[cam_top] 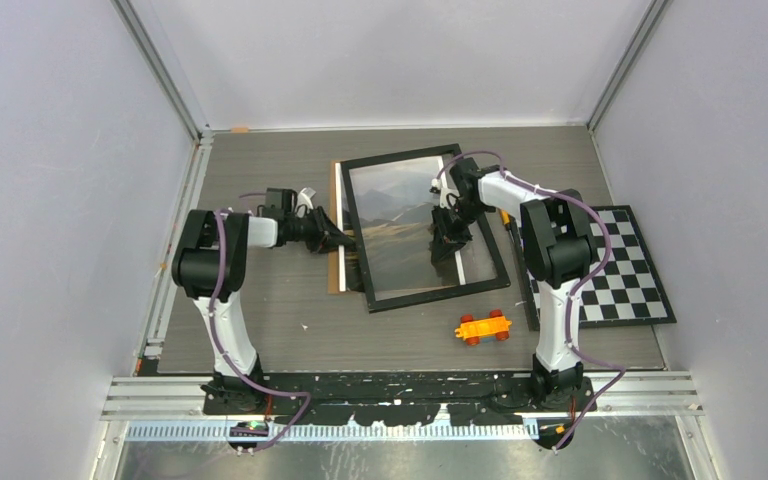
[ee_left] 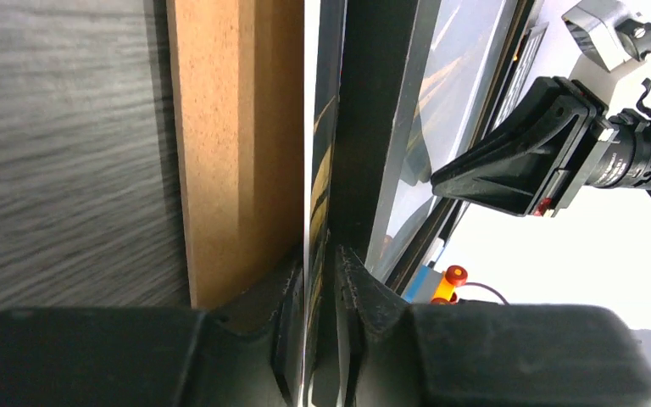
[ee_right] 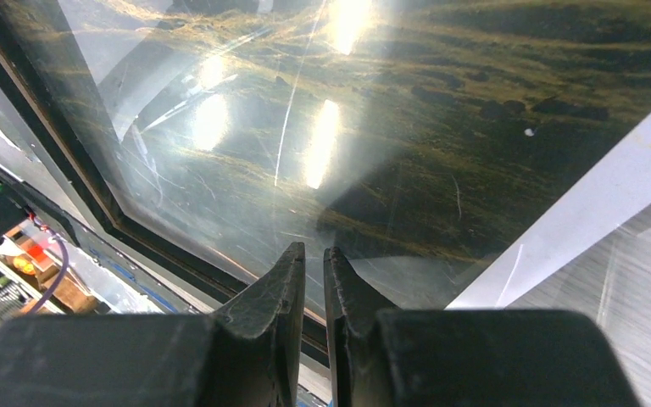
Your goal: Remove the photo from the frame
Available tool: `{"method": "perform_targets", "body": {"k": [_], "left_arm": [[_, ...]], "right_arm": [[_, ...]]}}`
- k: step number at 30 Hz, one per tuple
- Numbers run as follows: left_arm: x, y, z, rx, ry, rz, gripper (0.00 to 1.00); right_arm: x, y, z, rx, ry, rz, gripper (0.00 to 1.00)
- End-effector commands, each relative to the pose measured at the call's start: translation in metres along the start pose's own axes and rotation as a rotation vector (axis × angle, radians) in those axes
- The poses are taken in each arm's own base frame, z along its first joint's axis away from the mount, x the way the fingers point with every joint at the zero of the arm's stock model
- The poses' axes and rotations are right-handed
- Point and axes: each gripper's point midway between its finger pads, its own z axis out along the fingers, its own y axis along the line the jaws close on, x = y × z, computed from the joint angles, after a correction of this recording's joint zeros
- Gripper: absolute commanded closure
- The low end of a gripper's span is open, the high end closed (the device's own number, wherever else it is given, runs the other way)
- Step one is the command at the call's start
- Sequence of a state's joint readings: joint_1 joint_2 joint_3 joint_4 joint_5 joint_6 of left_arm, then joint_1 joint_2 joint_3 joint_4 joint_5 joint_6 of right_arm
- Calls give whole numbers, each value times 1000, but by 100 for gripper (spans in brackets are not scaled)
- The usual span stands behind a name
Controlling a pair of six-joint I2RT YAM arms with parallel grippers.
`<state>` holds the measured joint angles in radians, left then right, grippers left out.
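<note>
The black frame (cam_top: 400,157) lies askew at the table's middle, glass up. The photo (cam_top: 400,220) shows through the glass, its white edge poking out on the left over the brown backing board (cam_top: 336,272). My left gripper (cam_top: 338,238) is at that left side. In the left wrist view its jaws (ee_left: 320,263) are closing on the photo's thin edge (ee_left: 316,170), between the board (ee_left: 229,153) and the frame bar (ee_left: 373,127). My right gripper (cam_top: 448,240) is shut and holds nothing, its tips (ee_right: 314,250) on the glass over the photo (ee_right: 475,110), near the frame's bar (ee_right: 59,170).
An orange toy car (cam_top: 483,327) sits in front of the frame. A black-and-white checkerboard mat (cam_top: 625,270) lies at the right, beside the right arm. White walls close in the table on three sides.
</note>
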<state>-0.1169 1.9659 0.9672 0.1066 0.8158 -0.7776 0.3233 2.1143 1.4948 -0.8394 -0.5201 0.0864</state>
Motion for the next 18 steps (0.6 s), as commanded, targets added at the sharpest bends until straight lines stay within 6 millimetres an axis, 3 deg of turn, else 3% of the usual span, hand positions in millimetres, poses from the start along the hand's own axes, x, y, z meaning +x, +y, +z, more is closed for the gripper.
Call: {"method": "perform_targets", "body": {"k": [1,6,8,10,14,18], "left_arm": [[-28,16,6,-63,-96,29,80],[-39,25,12,-102,-101,39,79],[-42,24,11,-118,-98,49,91],[-45,23,5,-151,-110,73,100],[-47,20,-11,-223,-106,104,100],[-55,14,-27,-268,-126,150,100]], "right_arm": [[7,-28,30,98,44,-6,79],[3,-20,28,63,38,-9,77],[-4,-13,22,45,22,-16,74],[-16,-5,8,23,-10,-21,66],[-39,0,-31,6,-104,-11,48],[-57,-30,-70,57,-199,57,36]]}}
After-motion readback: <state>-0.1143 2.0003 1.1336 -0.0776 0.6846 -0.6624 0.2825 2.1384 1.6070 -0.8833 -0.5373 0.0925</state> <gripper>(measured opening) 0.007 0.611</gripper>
